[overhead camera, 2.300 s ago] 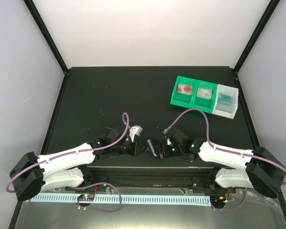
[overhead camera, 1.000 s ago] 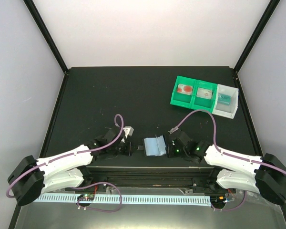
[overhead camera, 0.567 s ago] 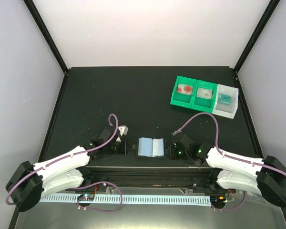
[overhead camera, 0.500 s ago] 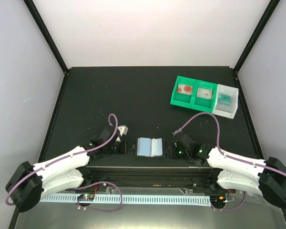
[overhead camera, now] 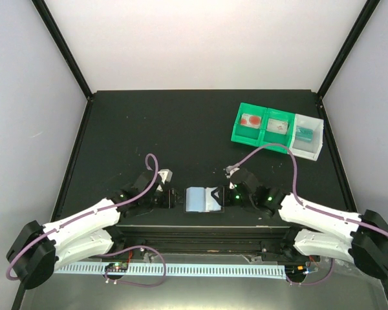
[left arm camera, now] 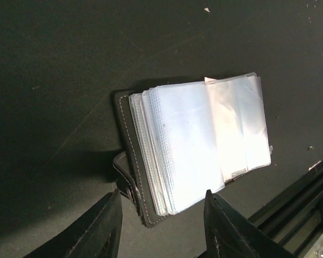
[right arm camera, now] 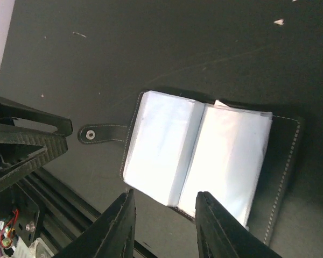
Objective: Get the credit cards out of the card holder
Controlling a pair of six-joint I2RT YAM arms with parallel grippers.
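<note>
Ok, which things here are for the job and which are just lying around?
For the job: the open card holder, with its clear sleeves.
Just lying about: the green-and-white tray at the far right.

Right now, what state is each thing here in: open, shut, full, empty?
card holder, lying open on the table, clear sleeves facing up
snap strap, undone, sticking up from the holder
left hand, open, holding nothing
right hand, open, holding nothing
tray, something in each of its three compartments
</note>
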